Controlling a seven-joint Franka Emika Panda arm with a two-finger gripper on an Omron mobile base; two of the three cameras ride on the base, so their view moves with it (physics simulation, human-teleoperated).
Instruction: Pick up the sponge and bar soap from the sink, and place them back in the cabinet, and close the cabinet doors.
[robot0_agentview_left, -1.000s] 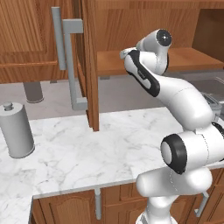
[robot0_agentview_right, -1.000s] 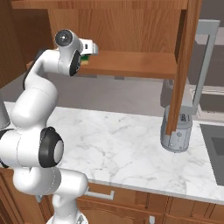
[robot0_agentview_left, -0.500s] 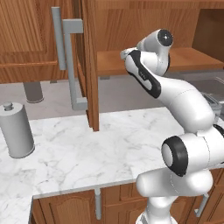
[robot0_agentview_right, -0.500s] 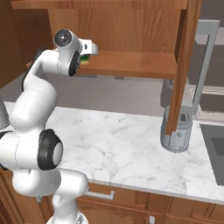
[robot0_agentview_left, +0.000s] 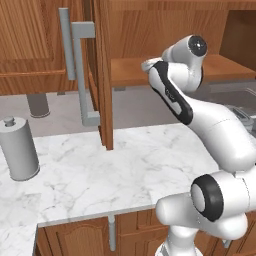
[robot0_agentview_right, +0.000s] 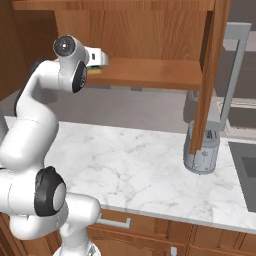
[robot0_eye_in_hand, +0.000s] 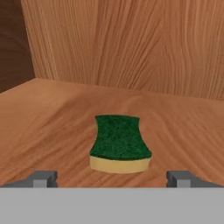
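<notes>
on the left of the marble counter stands a grey cylindrical canister (robot0_agentview_left: 18, 150) with a small knob on top. next along hangs a tall brown wood cabinet door (robot0_agentview_left: 102, 75), swung open edge-on, its long grey bar handle (robot0_agentview_left: 75, 65) on the outer face. right of it the white arm reaches up to the plain wooden shelf (robot0_agentview_left: 131, 70) of the brown wall cabinet.

in the hand view the small flat sponge (robot0_eye_in_hand: 120, 143), dark green on top over a yellow layer, lies flat on the shelf board, free of the gripper (robot0_eye_in_hand: 112, 179). the two dark fingertips (robot0_eye_in_hand: 43, 178) stand wide apart, one on each side just short of the sponge, touching nothing. in the right base view a sliver of green and yellow (robot0_agentview_right: 95, 68) shows at the shelf's front edge beside the hand.

judged from its look, the sponge is light, soft and squashy; it would be best pinched across its narrowed waist, gently, as it gives under pressure and is not fragile.
</notes>
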